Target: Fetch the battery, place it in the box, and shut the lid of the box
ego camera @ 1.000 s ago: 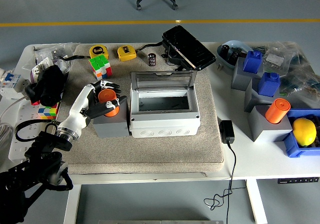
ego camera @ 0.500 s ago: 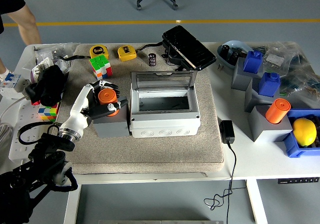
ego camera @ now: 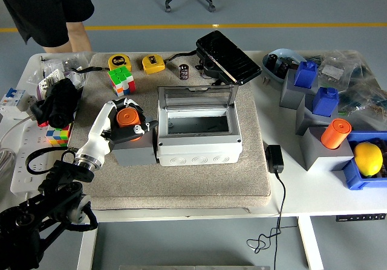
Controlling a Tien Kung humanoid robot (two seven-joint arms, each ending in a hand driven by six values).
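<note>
The left hand (ego camera: 124, 124) is clasped around an orange battery (ego camera: 127, 118), its black fingers (ego camera: 140, 127) curled about the lower part of the cylinder while the flat orange top shows above them. The battery is upright over a grey block (ego camera: 134, 152) that lies just beside the left wall of the box; whether the battery touches the block cannot be told. The white forearm runs back from the hand toward the near left corner of the table (ego camera: 290, 191), where the black arm leaves the picture. The box (ego camera: 198, 138) is pale grey and sits about the middle of a beige mat (ego camera: 181, 185), its hollow open and its clear lid (ego camera: 195, 96) standing up along its far edge. Toward the far left corner of the mat lie a colour cube (ego camera: 121, 80), a yellow tape measure (ego camera: 119, 61) and a second yellow tape measure (ego camera: 153, 63), with a small dark cylinder (ego camera: 184, 71) near them. A black device (ego camera: 227, 57) lies tilted at the far edge of the mat, behind the box. Near the right edge of the table another orange battery (ego camera: 335, 133) stands on a grey block, just beside a blue bin (ego camera: 354, 174) holding a lemon (ego camera: 367, 159). A person (ego camera: 48, 7) in black stands at the far left corner of the table.
</note>
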